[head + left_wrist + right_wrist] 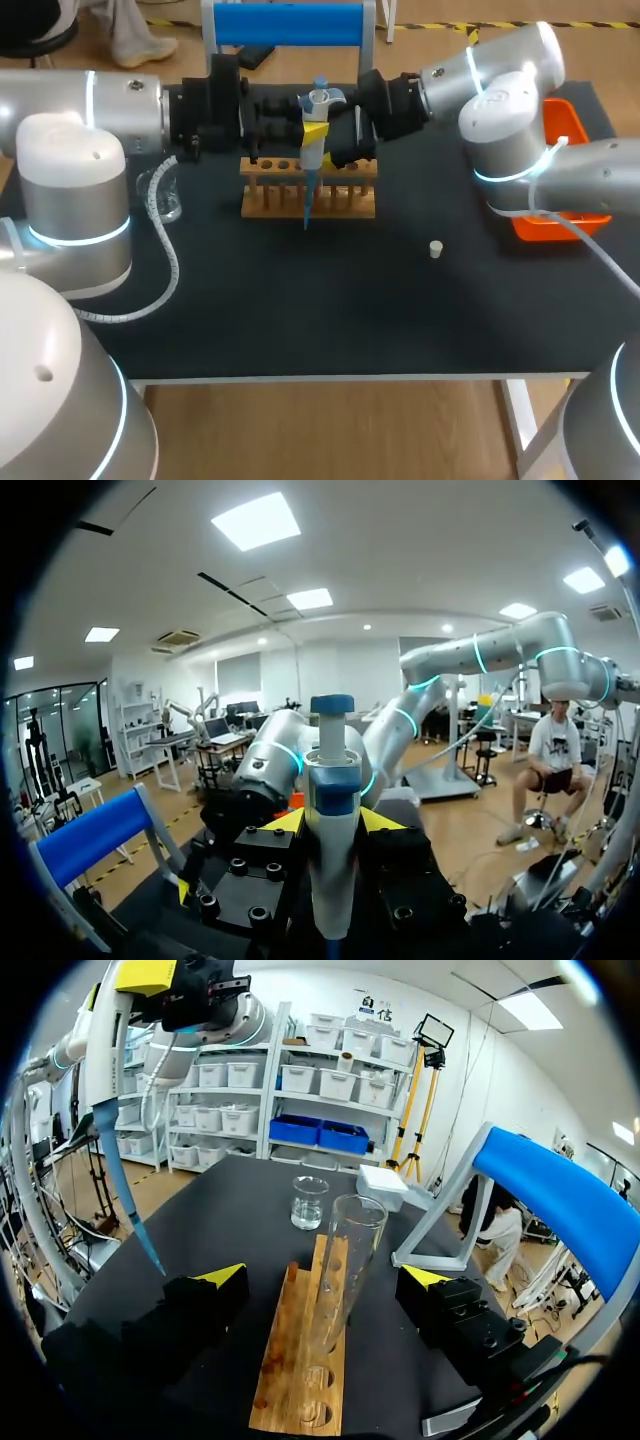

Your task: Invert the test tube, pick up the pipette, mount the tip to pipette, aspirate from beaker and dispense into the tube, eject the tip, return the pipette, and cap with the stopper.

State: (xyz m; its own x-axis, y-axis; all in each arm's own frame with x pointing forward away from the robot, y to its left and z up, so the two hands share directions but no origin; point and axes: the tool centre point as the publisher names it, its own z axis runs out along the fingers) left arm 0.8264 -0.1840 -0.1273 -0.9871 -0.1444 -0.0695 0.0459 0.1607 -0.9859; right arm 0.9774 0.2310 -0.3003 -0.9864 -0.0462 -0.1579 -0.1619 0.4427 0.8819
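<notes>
Between left gripper (335,822) fingers (288,822), clamped: pipette (333,780), tip (130,1195) mounted. Right gripper (325,1278) fingers (222,1276) apart, flanking untouched upright test tube (350,1245) in rack (295,1380). Tube likely light, slick, fragile: hold mid-body gently. Beaker (308,1202) ahead, beyond rack.

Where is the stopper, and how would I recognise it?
On the black table, look between the wooden rack at the middle and the orange tray at the right edge. The stopper sits there alone, nearer the front. It is the only small pale plug, touching nothing.
</notes>
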